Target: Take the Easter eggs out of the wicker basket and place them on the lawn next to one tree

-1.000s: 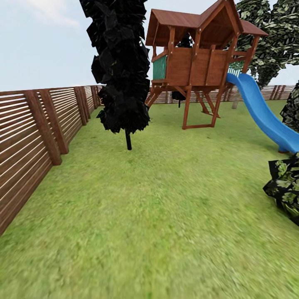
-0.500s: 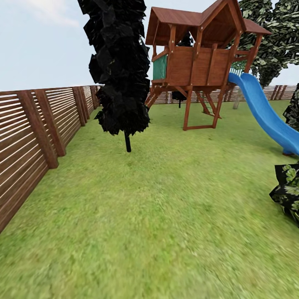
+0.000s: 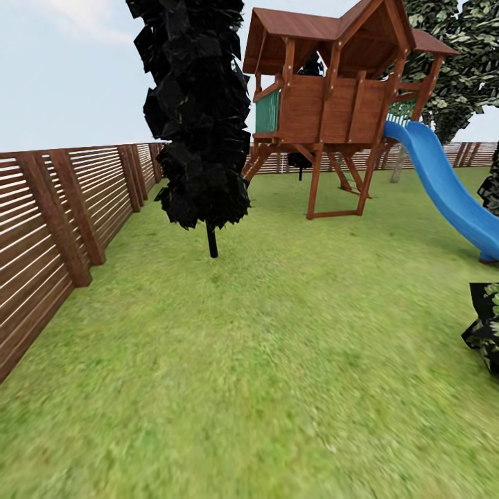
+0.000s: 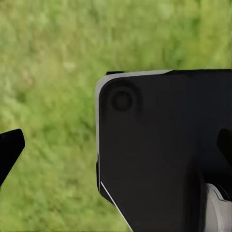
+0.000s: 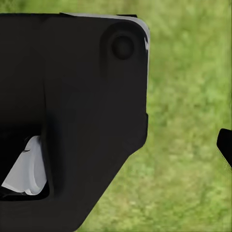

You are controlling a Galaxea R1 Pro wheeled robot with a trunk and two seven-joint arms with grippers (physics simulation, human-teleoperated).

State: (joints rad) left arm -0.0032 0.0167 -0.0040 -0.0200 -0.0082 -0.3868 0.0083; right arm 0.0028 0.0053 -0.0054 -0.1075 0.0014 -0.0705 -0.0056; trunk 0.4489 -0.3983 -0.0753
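Wide green lawn (image 3: 277, 360) spread across the head view, reaching from the near foreground back to the far fence line; brown horizontal-slat wooden fence (image 3: 48, 229) running down the left side and along the back of the garden; pale sky above. Wooden playhouse (image 3: 333, 90) raised on posts toward the back, with a blue slide (image 3: 443, 187) descending to the grass at the right. All-black tree (image 3: 197, 118) with a thin dark trunk standing on the grass left of the playhouse, well apart from the fence. Tree (image 3: 450, 62) with dark, whitish-green speckled foliage behind the playhouse at upper right, its pale trunk just showing near the far fence; more of the same speckled foliage (image 3: 486, 326) cut off at the right edge.

Left gripper (image 4: 159, 154) seen close from its wrist camera as black finger tips at the left and right edges, the robot's own broad black base with a round recess and a grey part at one corner in view, blurred grass between and behind; nothing seen held; fingers apart. Right gripper (image 5: 72, 121) much the same: the robot's own large black base, a pale grey piece within it, a small black tip at the far edge, grass beyond; nothing seen held; spacing of the fingers cannot be told.
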